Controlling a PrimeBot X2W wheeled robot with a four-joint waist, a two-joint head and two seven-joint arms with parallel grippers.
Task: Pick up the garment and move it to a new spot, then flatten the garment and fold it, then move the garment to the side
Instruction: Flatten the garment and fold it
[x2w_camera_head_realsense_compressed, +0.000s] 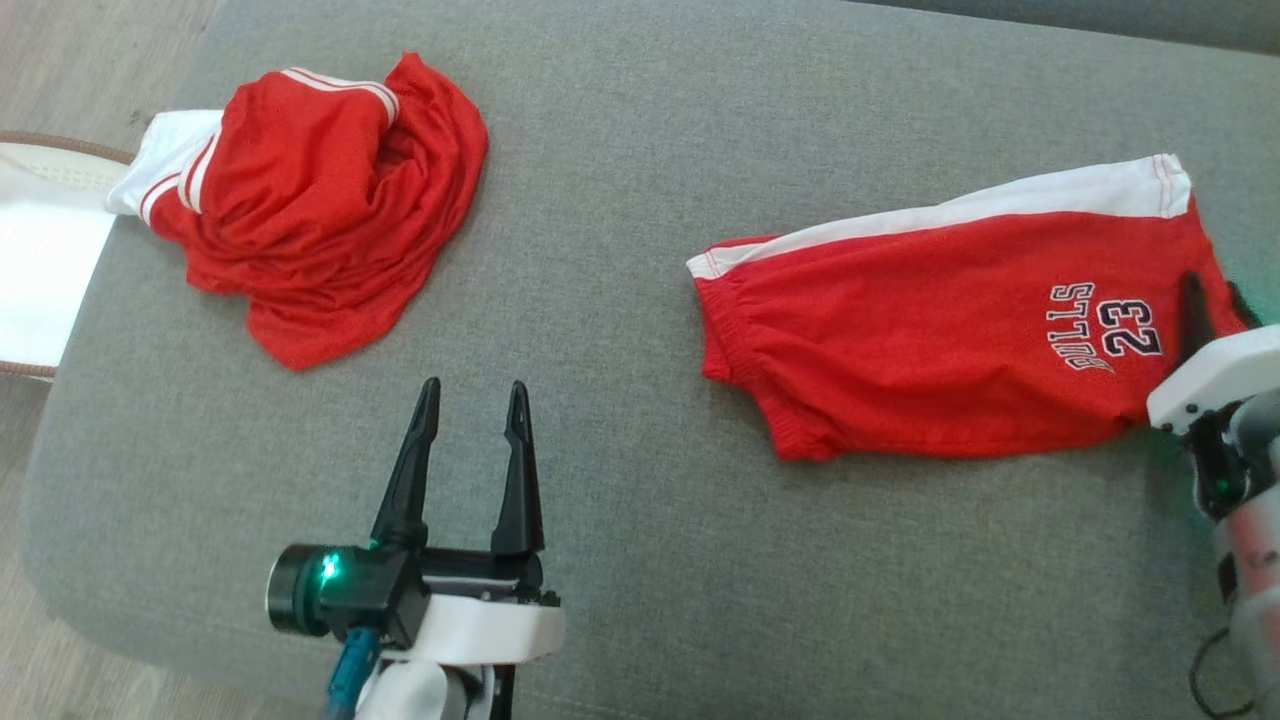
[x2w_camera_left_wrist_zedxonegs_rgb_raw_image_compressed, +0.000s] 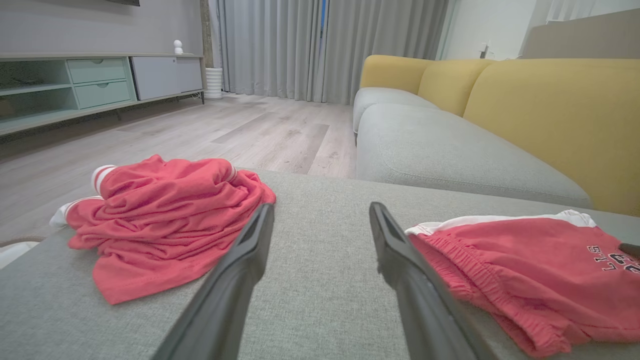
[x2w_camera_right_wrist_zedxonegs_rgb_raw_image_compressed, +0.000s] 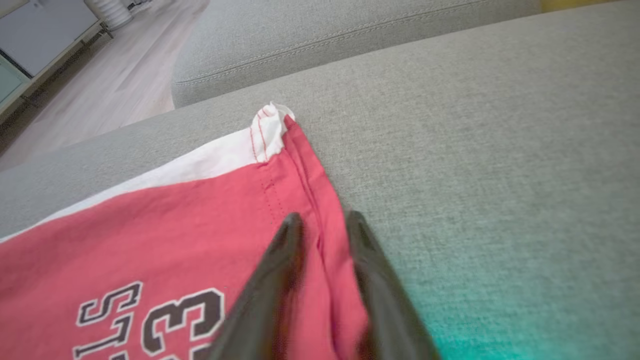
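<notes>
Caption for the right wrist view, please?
Right gripper, jaws either side of the red shorts' hem, on a grey cushion.

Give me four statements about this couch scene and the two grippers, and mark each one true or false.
1. The shorts read BULLS 23. True.
2. The left gripper holds the crumpled red garment. False: it is open over bare cushion, apart from it.
3. The right gripper has a finger on either side of the shorts' hem. True.
4. The shorts lie in a heap. False: they lie spread out.
</notes>
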